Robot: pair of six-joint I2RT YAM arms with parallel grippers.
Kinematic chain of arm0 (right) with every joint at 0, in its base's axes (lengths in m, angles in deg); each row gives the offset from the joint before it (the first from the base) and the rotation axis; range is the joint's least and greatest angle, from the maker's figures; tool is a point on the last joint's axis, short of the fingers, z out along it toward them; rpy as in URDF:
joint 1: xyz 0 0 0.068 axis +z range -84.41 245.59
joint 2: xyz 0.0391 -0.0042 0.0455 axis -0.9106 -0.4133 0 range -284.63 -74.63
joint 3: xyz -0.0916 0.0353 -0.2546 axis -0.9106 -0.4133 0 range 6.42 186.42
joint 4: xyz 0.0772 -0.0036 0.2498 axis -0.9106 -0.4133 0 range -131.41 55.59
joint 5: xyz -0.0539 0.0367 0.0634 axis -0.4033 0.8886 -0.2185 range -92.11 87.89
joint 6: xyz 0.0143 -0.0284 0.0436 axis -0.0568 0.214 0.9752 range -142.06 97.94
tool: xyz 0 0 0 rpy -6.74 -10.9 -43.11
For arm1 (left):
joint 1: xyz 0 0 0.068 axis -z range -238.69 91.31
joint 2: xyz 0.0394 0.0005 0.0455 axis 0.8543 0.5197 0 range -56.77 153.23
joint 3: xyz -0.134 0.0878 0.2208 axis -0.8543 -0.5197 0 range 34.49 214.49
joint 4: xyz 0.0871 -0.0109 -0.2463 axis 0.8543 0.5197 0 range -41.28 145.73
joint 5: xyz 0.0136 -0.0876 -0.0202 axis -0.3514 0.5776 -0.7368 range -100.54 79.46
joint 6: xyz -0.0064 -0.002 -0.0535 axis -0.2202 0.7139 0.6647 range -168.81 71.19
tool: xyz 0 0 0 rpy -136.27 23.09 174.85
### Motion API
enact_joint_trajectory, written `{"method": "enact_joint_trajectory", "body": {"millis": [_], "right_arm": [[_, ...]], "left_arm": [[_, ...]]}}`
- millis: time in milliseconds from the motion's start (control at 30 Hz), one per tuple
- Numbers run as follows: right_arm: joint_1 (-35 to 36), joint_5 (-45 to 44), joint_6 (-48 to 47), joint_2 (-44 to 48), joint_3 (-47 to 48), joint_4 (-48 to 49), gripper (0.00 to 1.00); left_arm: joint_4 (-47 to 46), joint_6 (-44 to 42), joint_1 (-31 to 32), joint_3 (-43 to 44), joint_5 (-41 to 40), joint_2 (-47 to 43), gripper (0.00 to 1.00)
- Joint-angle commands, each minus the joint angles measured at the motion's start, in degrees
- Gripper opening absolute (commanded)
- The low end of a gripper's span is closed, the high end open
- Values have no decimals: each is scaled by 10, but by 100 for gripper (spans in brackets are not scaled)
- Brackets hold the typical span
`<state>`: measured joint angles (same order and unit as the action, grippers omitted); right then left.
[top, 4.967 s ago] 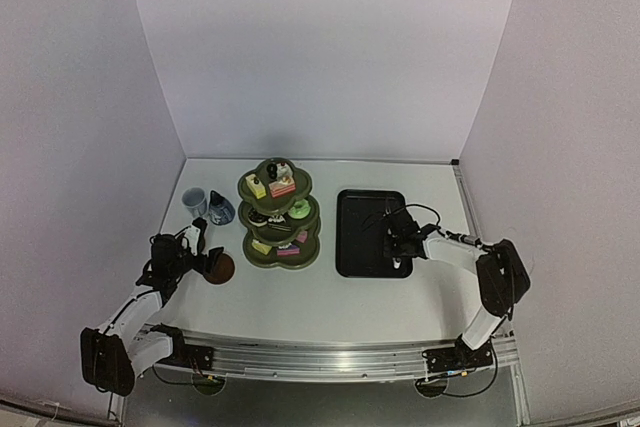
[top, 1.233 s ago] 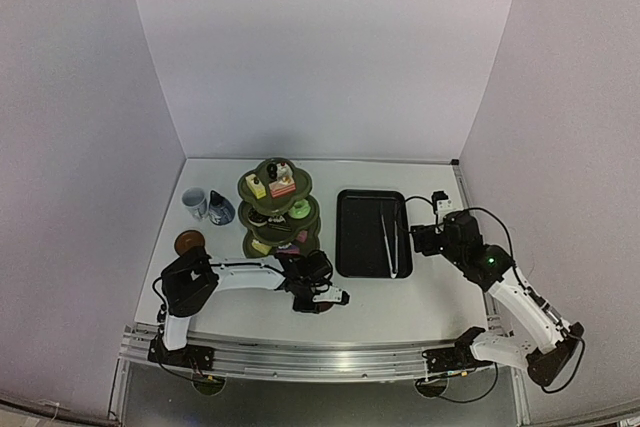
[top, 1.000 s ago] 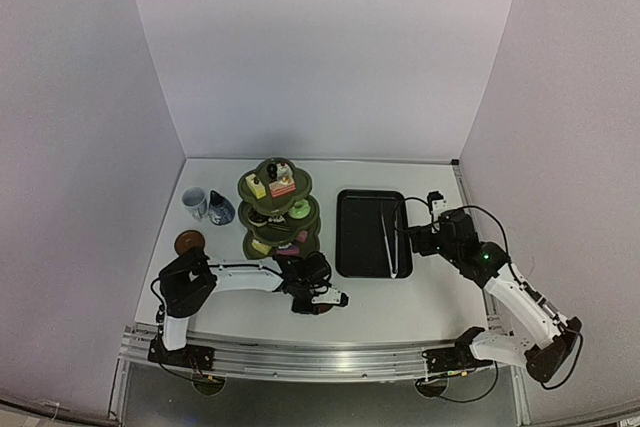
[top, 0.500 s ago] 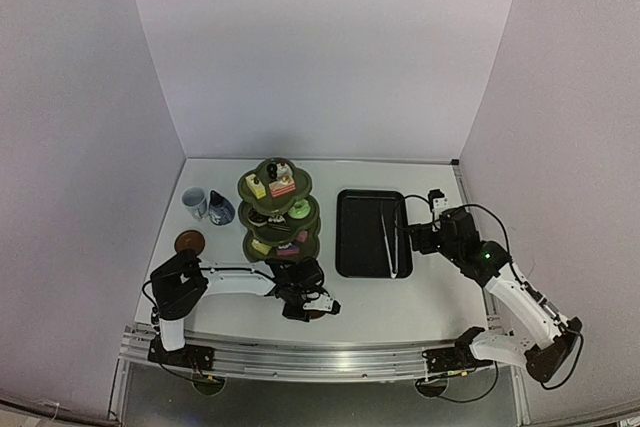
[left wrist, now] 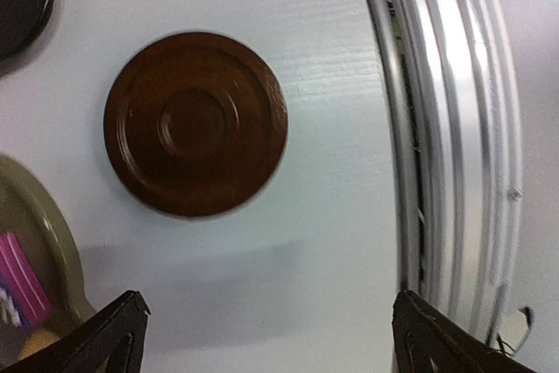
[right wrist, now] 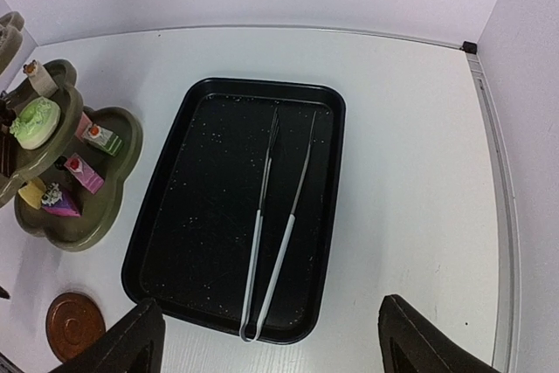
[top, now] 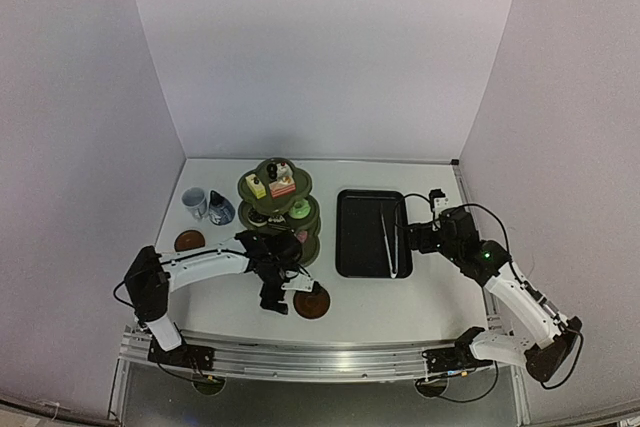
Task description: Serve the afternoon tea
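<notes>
Saucer flat, just beyond left gripper

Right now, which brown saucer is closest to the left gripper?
The front saucer, just right of the left gripper; the other saucer sits far left, by the cup.

The top external camera looks down from high behind the near edge over the whole table. The left wrist camera faces straight down, close above a brown saucer. The right wrist camera, farther off, slants across the black tray, with that saucer at its lower left.
</notes>
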<state>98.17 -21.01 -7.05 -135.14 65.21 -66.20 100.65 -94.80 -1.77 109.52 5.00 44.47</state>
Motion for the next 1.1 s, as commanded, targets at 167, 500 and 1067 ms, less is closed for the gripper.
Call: {"method": "enact_joint_trajectory", "body": {"millis": [167,500,1067], "right_arm": [[4,-28,11,-33,20,-1,91],[4,-55,20,-93,39,21,91],[4,-54,73,-130,68,26,88]], "left_arm": [[288,-91,-181,-16,20,-127,100],[194,-120,-512,5,-56,-58,90],[-16,-69,-559,18,-125,95,72]]}}
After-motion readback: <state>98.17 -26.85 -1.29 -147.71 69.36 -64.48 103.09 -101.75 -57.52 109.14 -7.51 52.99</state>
